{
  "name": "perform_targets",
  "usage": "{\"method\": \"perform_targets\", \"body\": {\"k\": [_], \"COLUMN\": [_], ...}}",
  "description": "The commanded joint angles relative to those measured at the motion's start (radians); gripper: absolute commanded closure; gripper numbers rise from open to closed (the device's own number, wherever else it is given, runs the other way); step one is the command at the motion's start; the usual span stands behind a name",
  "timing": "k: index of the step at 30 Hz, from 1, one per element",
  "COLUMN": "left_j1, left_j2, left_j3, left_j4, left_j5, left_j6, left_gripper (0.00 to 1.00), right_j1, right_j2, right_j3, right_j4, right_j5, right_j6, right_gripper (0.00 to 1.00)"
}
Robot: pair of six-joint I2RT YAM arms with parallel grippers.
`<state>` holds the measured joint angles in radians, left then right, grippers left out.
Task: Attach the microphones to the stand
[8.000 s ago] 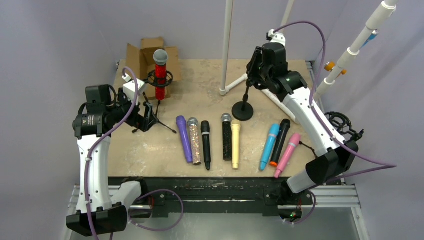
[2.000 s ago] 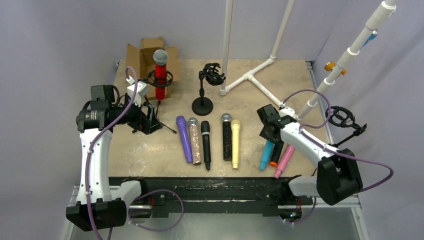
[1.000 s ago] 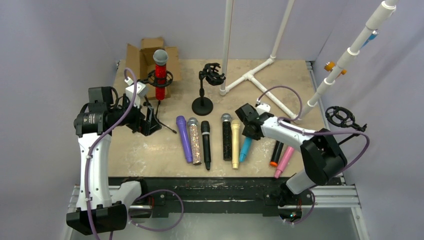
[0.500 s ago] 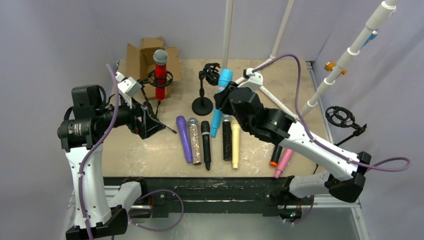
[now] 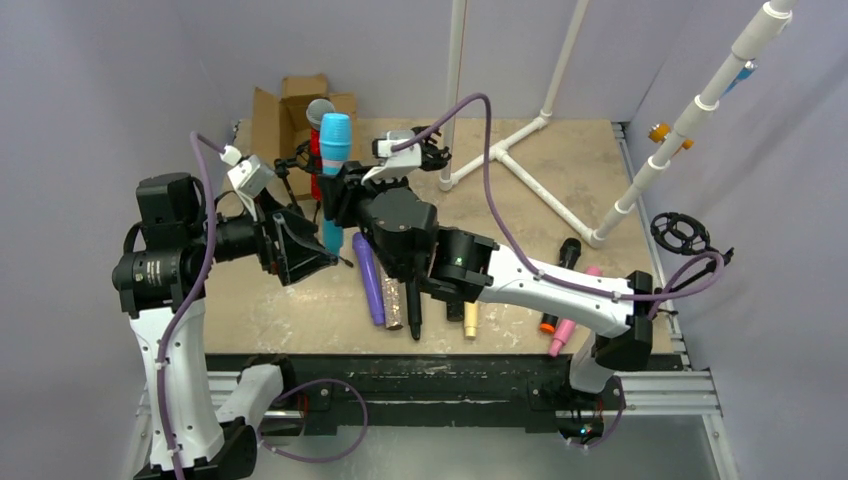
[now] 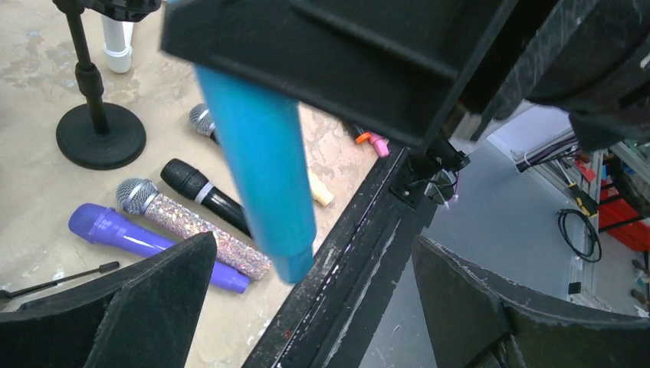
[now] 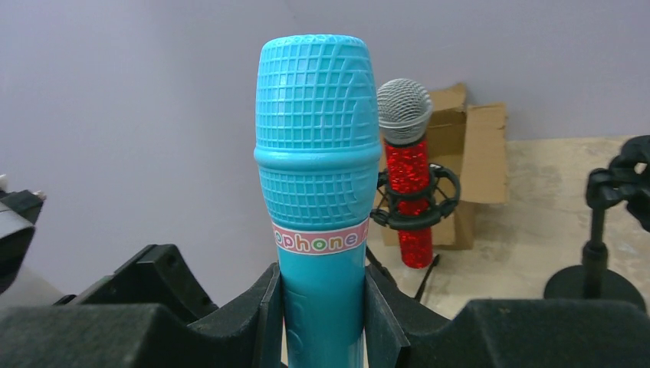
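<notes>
Your right claw [image 7: 320, 314] was clenched on the handle of the light blue microphone [image 7: 313, 153], which it held upright, head up, above the left rear of the bench [image 5: 300, 310]. Directly behind it stood the red glitter microphone [image 7: 405, 165], seated in a shock mount [image 7: 414, 208] on a tripod, with a cardboard box [image 7: 477, 146] beyond. Your left claw [image 5: 303, 250] was spread fully and gripped nothing, just beside the lower end of the blue handle. The right arm crossed over the row of microphones on the bench and partly hid several. A round-based desk stand [image 6: 100, 136] stood behind that row, and white pipework [image 5: 520, 165] occupied the rear right. Count: nine microphones, with one held, one mounted and seven lying.
</notes>
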<state>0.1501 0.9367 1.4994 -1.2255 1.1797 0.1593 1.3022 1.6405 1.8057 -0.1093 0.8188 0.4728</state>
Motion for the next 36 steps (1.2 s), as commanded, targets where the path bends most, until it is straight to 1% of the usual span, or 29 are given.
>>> {"method": "perform_targets", "body": {"k": [1, 4, 5, 6, 7, 8, 11, 12, 13, 14, 17, 19, 23, 26, 28, 29, 32, 34, 36], "left_j1": [-0.007, -0.009, -0.010, -0.009, -0.010, -0.011, -0.011, -0.013, -0.012, -0.013, -0.020, -0.026, -0.047, -0.064, -0.073, -0.075, -0.079, -0.082, -0.087], "left_j2": [-0.014, -0.010, -0.011, -0.014, -0.016, -0.017, -0.020, -0.023, -0.027, -0.032, -0.046, -0.045, -0.033, -0.033, -0.033, -0.033, -0.027, -0.022, -0.014], "left_j3": [-0.027, -0.039, -0.045, -0.054, -0.062, -0.069, -0.087, -0.091, -0.097, -0.102, -0.110, -0.106, -0.089, -0.083, -0.079, -0.078, -0.069, -0.063, -0.056], "left_j4": [0.097, 0.142, 0.164, 0.188, 0.207, 0.221, 0.263, 0.273, 0.285, 0.298, 0.323, 0.316, 0.288, 0.284, 0.282, 0.282, 0.280, 0.281, 0.281], "left_j5": [0.034, 0.036, 0.033, 0.026, 0.017, 0.002, -0.043, -0.054, -0.061, -0.068, -0.081, -0.083, -0.084, -0.096, -0.109, -0.116, -0.125, -0.127, -0.132], "left_j6": [-0.055, -0.079, -0.092, -0.100, -0.101, -0.103, -0.105, -0.104, -0.104, -0.107, -0.103, -0.087, -0.055, -0.042, -0.038, -0.038, -0.037, -0.036, -0.035], "left_gripper": [0.00, 0.00, 0.03, 0.10, 0.21, 0.34, 0.77, 0.87, 0.94, 0.99, 1.00, 1.00, 1.00, 1.00, 1.00, 1.00, 1.00, 1.00, 1.00], "right_j1": [0.028, 0.046, 0.050, 0.051, 0.051, 0.051, 0.051, 0.051, 0.050, 0.048, 0.023, -0.009, -0.100, -0.111, -0.112, -0.112, -0.115, -0.128, -0.151], "right_j2": [0.018, 0.028, 0.024, 0.012, 0.000, -0.011, -0.038, -0.047, -0.055, -0.059, -0.059, -0.048, 0.009, 0.050, 0.071, 0.072, 0.059, 0.059, 0.073], "right_j3": [0.092, 0.086, 0.073, 0.053, 0.034, 0.018, -0.013, -0.021, -0.027, -0.025, 0.011, 0.053, 0.174, 0.249, 0.282, 0.282, 0.258, 0.256, 0.291], "right_j4": [0.173, 0.204, 0.219, 0.234, 0.248, 0.258, 0.264, 0.257, 0.245, 0.230, 0.137, 0.056, -0.102, -0.179, -0.211, -0.214, -0.205, -0.220, -0.280], "right_j5": [-0.014, -0.017, -0.017, -0.021, -0.024, -0.027, -0.062, -0.089, -0.106, -0.129, -0.259, -0.381, -0.641, -0.708, -0.729, -0.737, -0.734, -0.751, -0.777], "right_j6": [-0.070, -0.083, -0.084, -0.084, -0.082, -0.082, -0.080, -0.074, -0.069, -0.069, -0.058, -0.033, 0.025, 0.015, 0.009, 0.009, 0.006, -0.003, -0.015], "right_gripper": [1.00, 1.00, 1.00, 1.00, 1.00, 1.00, 1.00, 1.00, 0.97, 0.91, 0.70, 0.59, 0.48, 0.46, 0.47, 0.52, 0.71, 0.78, 0.82]}}
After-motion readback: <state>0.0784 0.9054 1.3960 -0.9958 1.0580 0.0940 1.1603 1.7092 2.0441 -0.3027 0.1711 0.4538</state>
